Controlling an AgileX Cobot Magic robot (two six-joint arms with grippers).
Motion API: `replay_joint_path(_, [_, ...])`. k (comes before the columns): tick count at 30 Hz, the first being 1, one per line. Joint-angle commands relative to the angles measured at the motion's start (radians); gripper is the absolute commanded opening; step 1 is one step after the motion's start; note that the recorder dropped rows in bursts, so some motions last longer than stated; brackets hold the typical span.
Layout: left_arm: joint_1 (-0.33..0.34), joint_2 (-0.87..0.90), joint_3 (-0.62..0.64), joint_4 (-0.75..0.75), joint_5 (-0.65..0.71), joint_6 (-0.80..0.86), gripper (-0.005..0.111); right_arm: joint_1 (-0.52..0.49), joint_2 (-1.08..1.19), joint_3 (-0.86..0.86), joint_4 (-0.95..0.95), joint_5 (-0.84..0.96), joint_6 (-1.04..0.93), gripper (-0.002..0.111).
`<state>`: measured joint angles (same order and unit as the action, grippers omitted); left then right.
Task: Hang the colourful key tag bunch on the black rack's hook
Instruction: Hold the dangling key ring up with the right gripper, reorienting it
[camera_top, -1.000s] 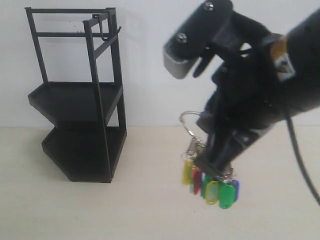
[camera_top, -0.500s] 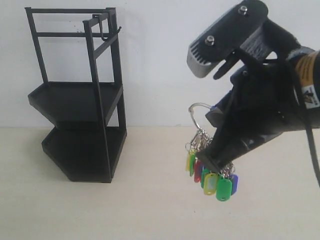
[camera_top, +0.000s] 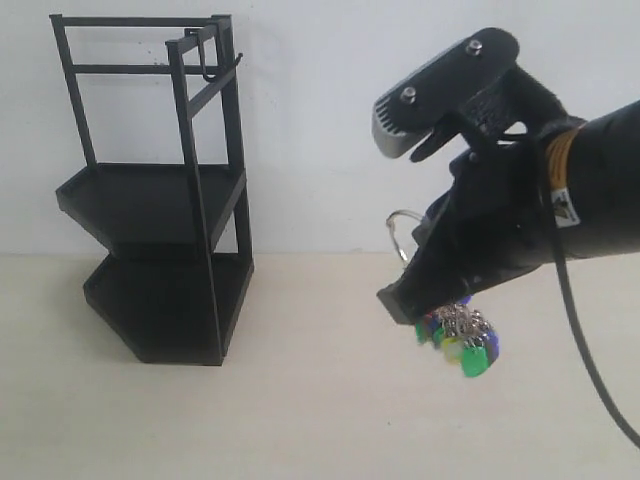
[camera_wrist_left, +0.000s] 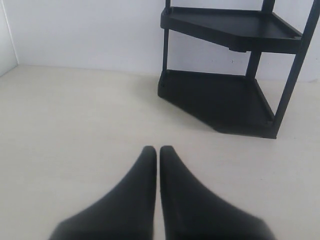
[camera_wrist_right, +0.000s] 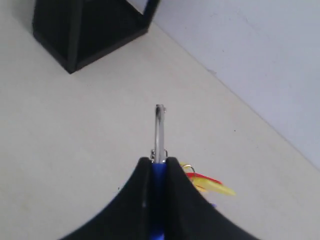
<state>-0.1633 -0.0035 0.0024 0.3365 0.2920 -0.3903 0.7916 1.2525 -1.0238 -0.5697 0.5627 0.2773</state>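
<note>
The colourful key tag bunch (camera_top: 462, 342) hangs blurred under my right gripper (camera_top: 412, 262), above the table, right of centre. That gripper (camera_wrist_right: 159, 161) is shut on the bunch's blue loop (camera_wrist_right: 159, 175). The silver ring (camera_wrist_right: 159, 131) sticks out past the fingertips, and red and yellow tags (camera_wrist_right: 212, 185) show beside them. The ring (camera_top: 399, 228) points towards the black rack (camera_top: 160, 200), which stands at the left by the wall. The small hook (camera_top: 222, 70) hangs from the rack's top bar, far from the ring. My left gripper (camera_wrist_left: 157, 149) is shut and empty, low over the table facing the rack (camera_wrist_left: 225, 100).
A white wall rises behind the beige table (camera_top: 300, 420). The rack's lower shelf (camera_wrist_right: 85, 30) lies ahead of the right gripper. Between rack and right arm the tabletop is bare.
The right gripper has shifted a little right and tilted, so the tags have swung up under it and now blur. The ring has risen slightly. The rack has not moved.
</note>
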Motion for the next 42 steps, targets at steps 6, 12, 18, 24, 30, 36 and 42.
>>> replay_joint_path(6, [-0.008, 0.004, -0.002, -0.001, -0.003, -0.006, 0.004, 0.011, 0.004, -0.035, 0.081, 0.025, -0.107, 0.0])
replay_joint_path(12, [-0.008, 0.004, -0.002, -0.001, -0.003, -0.006, 0.004, -0.025, 0.004, -0.035, 0.093, 0.01, -0.122, 0.0])
replay_joint_path(18, [-0.008, 0.004, -0.002, -0.001, -0.003, -0.006, 0.004, -0.073, 0.004, -0.035, 0.074, 0.019, -0.07, 0.0])
replay_joint_path(24, [-0.008, 0.004, -0.002, -0.001, -0.003, -0.006, 0.004, -0.102, 0.004, -0.035, 0.142, -0.038, -0.122, 0.0])
replay_joint_path(30, [-0.008, 0.004, -0.002, -0.001, -0.003, -0.006, 0.004, -0.14, 0.004, -0.035, 0.092, -0.067, -0.023, 0.0])
replay_joint_path(36, [-0.008, 0.004, -0.002, -0.001, -0.003, -0.006, 0.004, -0.145, 0.004, -0.035, 0.157, -0.085, -0.212, 0.0])
replay_joint_path(42, [-0.008, 0.004, -0.002, -0.001, -0.003, -0.006, 0.004, -0.105, 0.004, -0.035, 0.235, -0.112, -0.342, 0.0])
